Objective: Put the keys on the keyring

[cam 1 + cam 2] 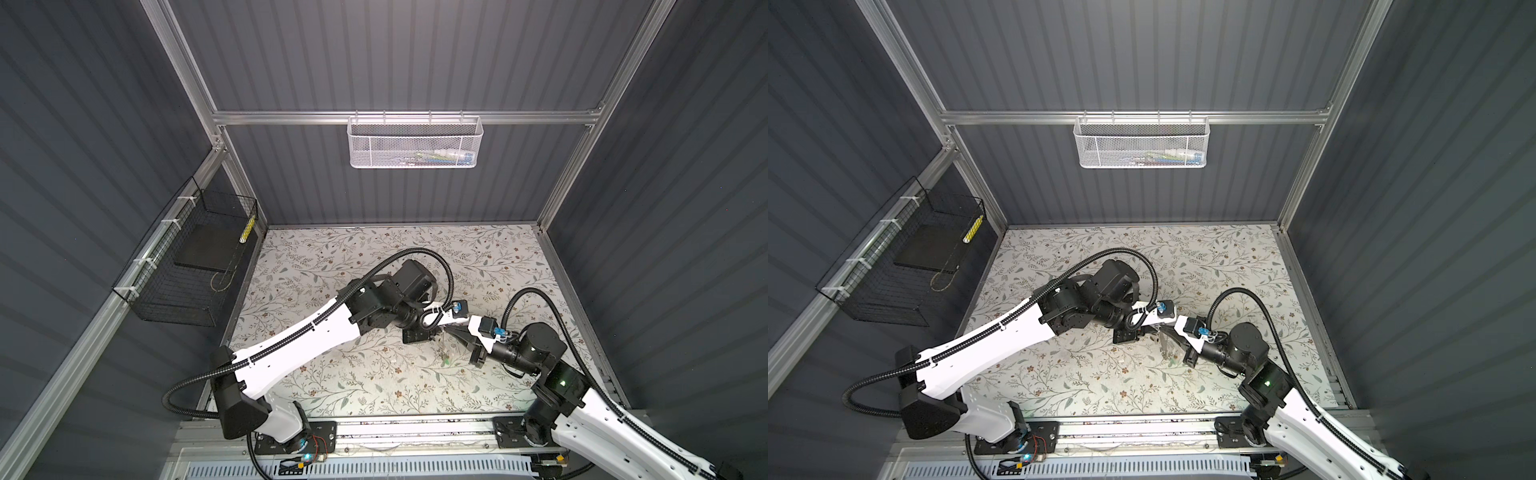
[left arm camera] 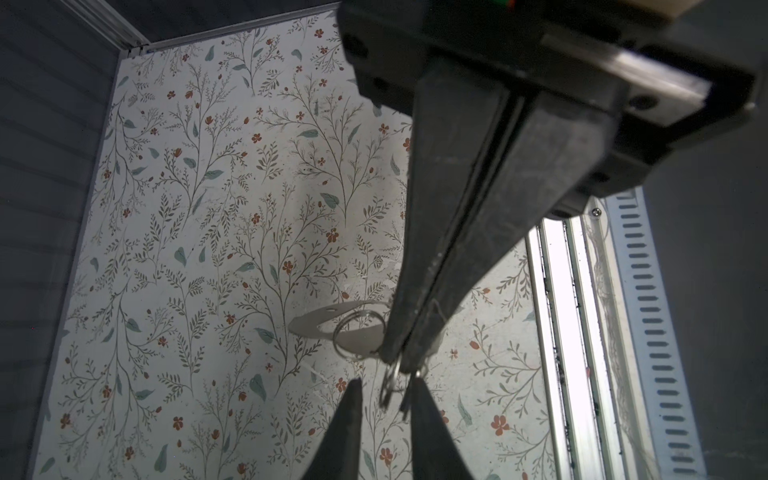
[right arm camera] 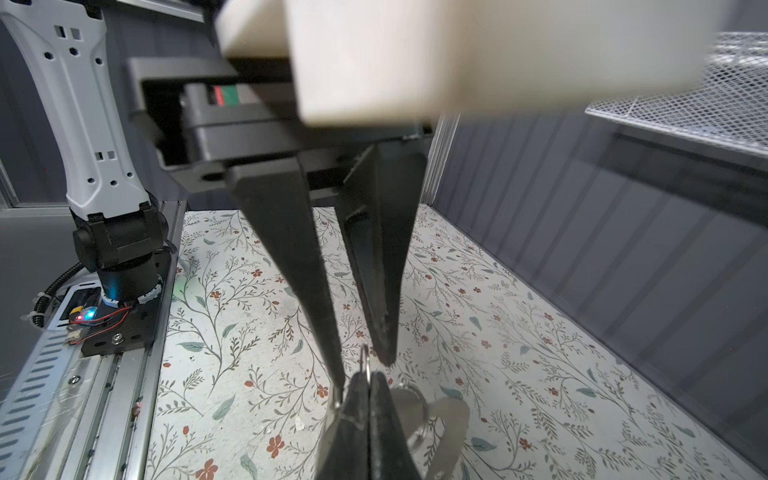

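Ok so both arms are meeting over the right-middle part of the floral table (image 1: 332, 374), tips nearly nose to nose. The right gripper (image 3: 369, 380) is squeezing its jaws fully together on a small metal ring (image 3: 365, 360) at the edge of the keyring (image 3: 451, 415). So the flat grey plate is hanging up in the air just beside that gripper's tips instead of lying on the table. In the left wrist view the plate is sticking out sideways from the pinch, with a couple of its rings overlapping it. The left gripper (image 2: 387, 384) is sitting only partly spread, with a narrow gap. Its two fingertips (image 2: 355, 388) are standing on either side of that same ring, right up against the right gripper's tips. I honestly can't tell if it's touching the ring or just straddling it. As for the keys (image 1: 443, 347), in both top views a thin silvery bunch is dangling right under where the grippers are meeting. The bright green tag (image 1: 446, 362) is hanging at the bottom end, well above the table. It's all too small there to pick out the black one.
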Controlling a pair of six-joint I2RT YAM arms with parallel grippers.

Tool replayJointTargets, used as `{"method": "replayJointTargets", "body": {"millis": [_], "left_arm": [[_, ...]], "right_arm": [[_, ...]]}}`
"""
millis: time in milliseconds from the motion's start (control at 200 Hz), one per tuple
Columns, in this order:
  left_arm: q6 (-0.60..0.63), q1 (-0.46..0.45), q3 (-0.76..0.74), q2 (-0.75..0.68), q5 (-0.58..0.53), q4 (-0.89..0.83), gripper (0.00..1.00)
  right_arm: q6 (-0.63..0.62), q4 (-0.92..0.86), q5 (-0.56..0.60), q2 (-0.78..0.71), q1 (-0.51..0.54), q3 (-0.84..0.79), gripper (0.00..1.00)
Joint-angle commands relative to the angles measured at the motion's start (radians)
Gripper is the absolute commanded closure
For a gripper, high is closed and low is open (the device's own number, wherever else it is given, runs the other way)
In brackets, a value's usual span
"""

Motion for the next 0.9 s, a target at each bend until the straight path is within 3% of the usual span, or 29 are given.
{"method": "replayJointTargets", "body": {"millis": [0, 175, 495, 895], "left_arm": [[-0.044, 0.026, -0.080, -0.089, 0.007, 0.093, 0.64], [-0.120, 0.038, -0.231, -0.171, 0.045, 0.224, 0.55], [-0.197, 0.038, -0.344, -0.184, 0.142, 0.384, 0.53], [-0.233, 0.038, -0.422, -0.191, 0.206, 0.522, 0.65]], "right_arm": [[0.021, 0.058, 0.003, -0.027, -0.001, -0.014, 1.00], [0.032, 0.091, -0.010, -0.023, -0.001, -0.020, 1.00], [0.045, 0.117, -0.025, -0.017, -0.001, -0.023, 1.00], [0.050, 0.148, -0.014, -0.037, -0.001, -0.040, 1.00]]}}
